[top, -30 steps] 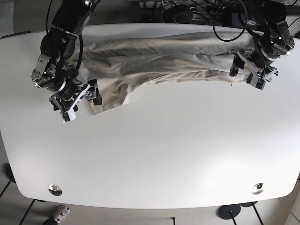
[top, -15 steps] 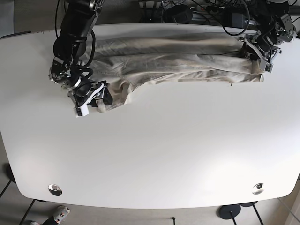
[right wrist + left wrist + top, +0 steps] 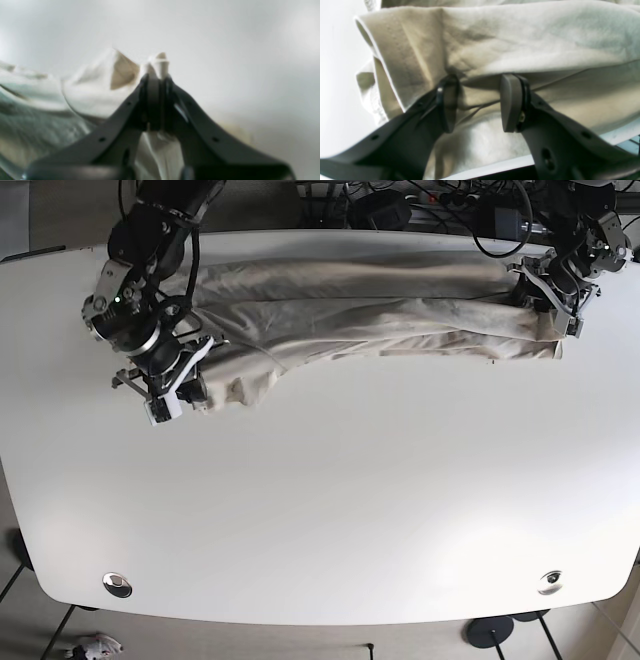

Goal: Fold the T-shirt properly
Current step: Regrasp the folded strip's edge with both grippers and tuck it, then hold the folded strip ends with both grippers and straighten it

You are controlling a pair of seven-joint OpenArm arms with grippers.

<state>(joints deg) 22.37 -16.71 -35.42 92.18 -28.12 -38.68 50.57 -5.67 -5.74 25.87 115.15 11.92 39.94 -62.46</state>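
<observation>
Two grippers | right gripper [image 3: 155, 82] clenched on T-shirt [image 3: 370, 310] sleeve, now dragged toward upper left | left gripper [image 3: 477, 102] partly closed, jaws apart on upper-right hem | you're mid-fold, shirt bunched along top of table [image 3: 330, 500]

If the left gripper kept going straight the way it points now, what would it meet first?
The left gripper, jaws apart, points into the folded beige cotton T-shirt. The cloth sits right at its fingertips, so it would probably meet that fabric first; depth is unclear.

Place: a robot lab — or test room
Signs: bare white worktop [image 3: 330, 510], tangled black cables [image 3: 430, 200] behind it — tiled floor [image 3: 15, 575]
</observation>
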